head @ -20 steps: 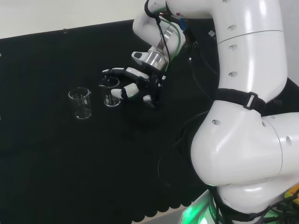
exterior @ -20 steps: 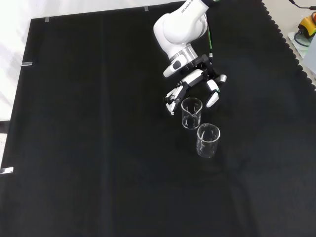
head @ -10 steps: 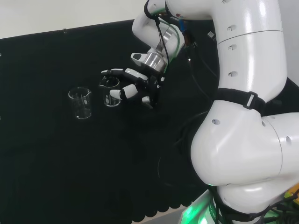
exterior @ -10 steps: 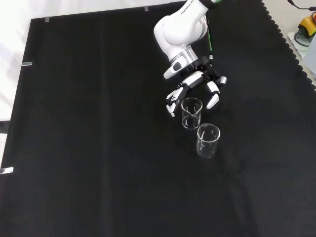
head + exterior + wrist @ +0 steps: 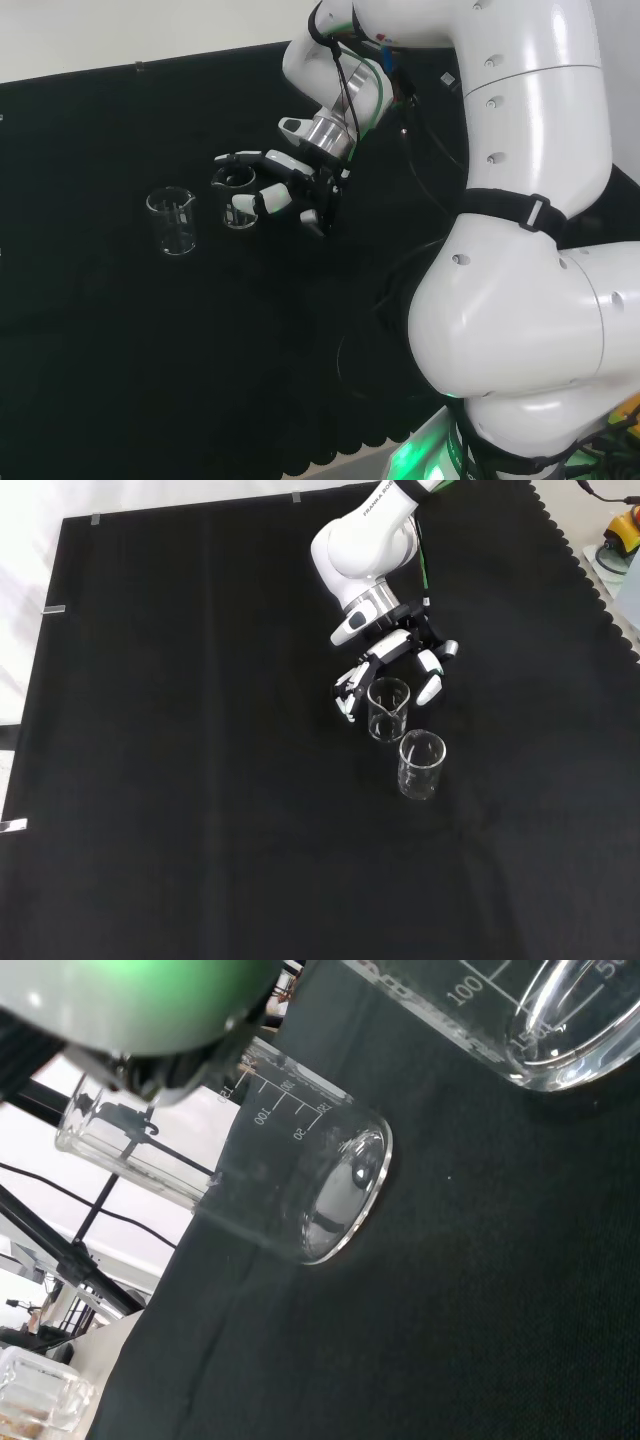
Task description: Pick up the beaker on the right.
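The hand (image 5: 398, 652) sits over the middle of the counter (image 5: 180, 780), and there is wide bare black cloth on every side of it; in the front view the cloth's scalloped edge (image 5: 590, 575) lies well off to the hand's right, and the white strip along the cloth's left edge is farther away still; below the glassware the cloth runs open to the bottom of that view. Two clear beakers stand upright; the near beaker (image 5: 388, 709) sits right between the spread fingers (image 5: 431, 685), one set passing on its left and one finger on its right in the front view; the fingers are parted and only lightly bent, close beside the glass wall, and it cannot be told whether they touch it; the hand has hold of nothing. In the head view the same beaker (image 5: 237, 196) is tucked against the fingertips at the hand's (image 5: 290, 185) left; the far beaker (image 5: 173, 221) stands just beyond it, clear of the hand. In the front view that far beaker (image 5: 421, 764) is just below and right of the near one, a small gap between them. Both beakers look empty; the wrist view shows printed scale marks on the walls, the far beaker (image 5: 240, 1160) past the near one's base (image 5: 540, 1020).
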You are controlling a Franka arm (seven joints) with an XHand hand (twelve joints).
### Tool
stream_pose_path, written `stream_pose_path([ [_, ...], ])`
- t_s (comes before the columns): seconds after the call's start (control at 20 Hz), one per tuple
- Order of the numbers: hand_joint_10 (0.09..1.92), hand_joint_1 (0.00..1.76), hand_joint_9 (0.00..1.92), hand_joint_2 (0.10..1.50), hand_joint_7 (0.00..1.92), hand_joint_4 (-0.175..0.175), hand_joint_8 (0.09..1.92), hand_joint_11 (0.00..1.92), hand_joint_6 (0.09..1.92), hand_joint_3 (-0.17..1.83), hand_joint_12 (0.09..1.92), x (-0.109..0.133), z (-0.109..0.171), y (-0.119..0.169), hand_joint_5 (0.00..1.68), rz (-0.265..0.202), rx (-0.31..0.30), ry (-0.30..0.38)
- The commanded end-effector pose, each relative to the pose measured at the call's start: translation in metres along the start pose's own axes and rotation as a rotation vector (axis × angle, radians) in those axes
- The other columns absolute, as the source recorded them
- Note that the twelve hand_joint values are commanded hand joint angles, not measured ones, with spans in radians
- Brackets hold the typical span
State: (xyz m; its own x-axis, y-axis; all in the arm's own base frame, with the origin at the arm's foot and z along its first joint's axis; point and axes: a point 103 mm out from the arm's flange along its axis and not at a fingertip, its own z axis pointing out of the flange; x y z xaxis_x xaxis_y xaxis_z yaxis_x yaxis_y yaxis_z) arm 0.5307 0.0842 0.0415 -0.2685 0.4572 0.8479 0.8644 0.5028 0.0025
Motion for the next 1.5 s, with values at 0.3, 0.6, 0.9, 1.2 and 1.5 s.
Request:
stream_pose_path([
  [0.3,0.61,0.93,0.44,0.35,0.38,-0.016,0.59,0.00,0.09,1.14,1.32,-0.002,0.003,0.003,0.43,0.000,-0.002,0.007],
  [0.6,0.61,0.93,0.46,0.35,0.41,-0.014,0.60,0.00,0.09,1.14,1.33,-0.003,0.004,0.003,0.45,0.002,-0.005,-0.002],
  [0.9,0.61,0.94,0.47,0.35,0.44,-0.013,0.61,0.01,0.09,1.14,1.34,-0.003,0.006,0.004,0.47,-0.003,-0.021,-0.002],
  [1.2,0.60,0.95,0.48,0.35,0.45,-0.012,0.61,0.01,0.09,1.13,1.34,-0.003,0.008,0.004,0.48,-0.005,-0.029,-0.001],
  [1.5,0.60,0.96,0.48,0.35,0.46,-0.013,0.61,0.02,0.09,1.13,1.34,-0.002,0.012,0.003,0.50,-0.010,-0.029,-0.003],
])
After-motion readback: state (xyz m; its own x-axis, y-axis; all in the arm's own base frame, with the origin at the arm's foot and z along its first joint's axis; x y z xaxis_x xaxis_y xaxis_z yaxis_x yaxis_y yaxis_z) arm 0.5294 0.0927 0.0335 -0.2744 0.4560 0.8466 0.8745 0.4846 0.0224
